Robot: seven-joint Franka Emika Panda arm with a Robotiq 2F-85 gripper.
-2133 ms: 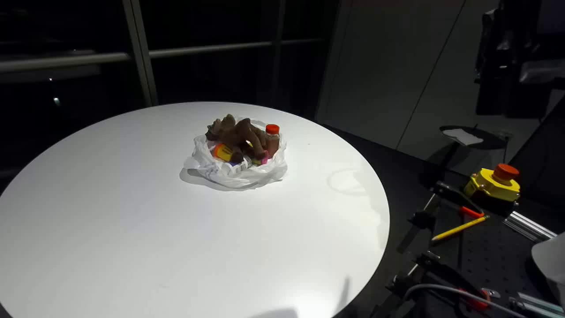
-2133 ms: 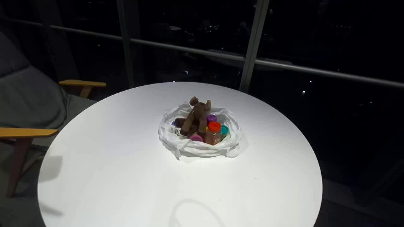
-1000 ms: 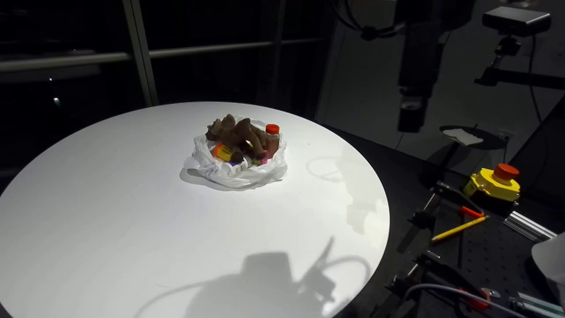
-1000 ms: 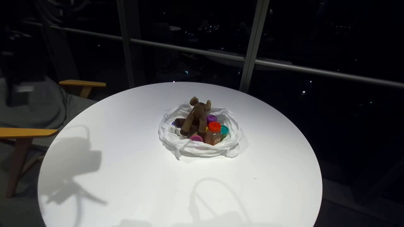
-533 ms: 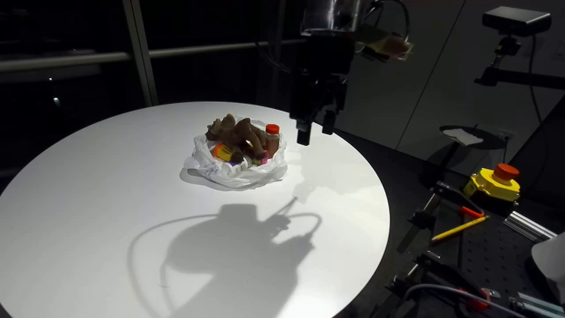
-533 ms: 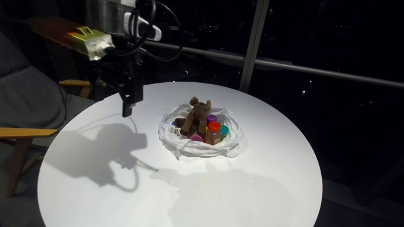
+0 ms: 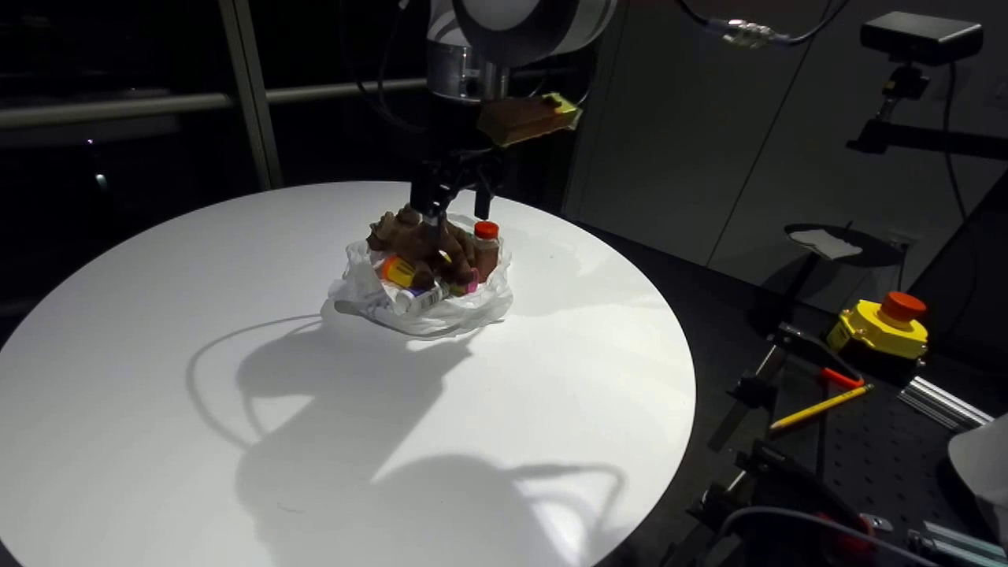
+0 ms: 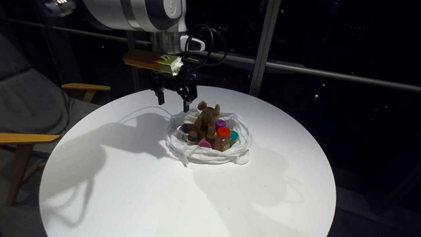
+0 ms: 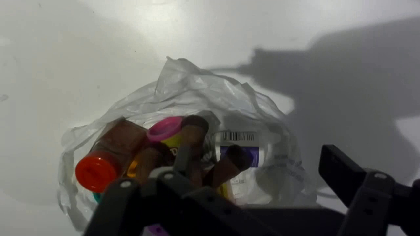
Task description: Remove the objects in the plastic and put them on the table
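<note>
The plastic, a crumpled white bag [image 8: 210, 157], lies open on the round white table [image 8: 141, 184] with the objects inside. On top of them sprawls a brown teddy bear [image 8: 207, 118]. Around it are a red-capped brown bottle [image 8: 222, 141], a purple cup [image 8: 220, 123], a teal-lidded tub [image 8: 234, 135], a pink-lidded tub [image 9: 165, 128], a yellow-orange cup [image 7: 400, 272] and a white barcoded container [image 9: 238, 146]. My gripper [image 8: 173, 104] hangs above the bag's rim beside the bear, fingers wide apart and nothing held. In the wrist view one finger [image 9: 183, 160] overlaps the bear; the other is past the bag.
A grey chair with wooden armrests [image 8: 86, 87] stands close to the table. Beyond the table's edge are a yellow box with a red button [image 7: 882, 327], a pencil [image 7: 823, 407] and a camera on a stand [image 7: 921, 38]. A window rail [image 8: 197, 52] runs behind.
From out of view, my arm has swung in across the table and come down near the bag, its shadow moving along. The bag and objects have stayed put.
</note>
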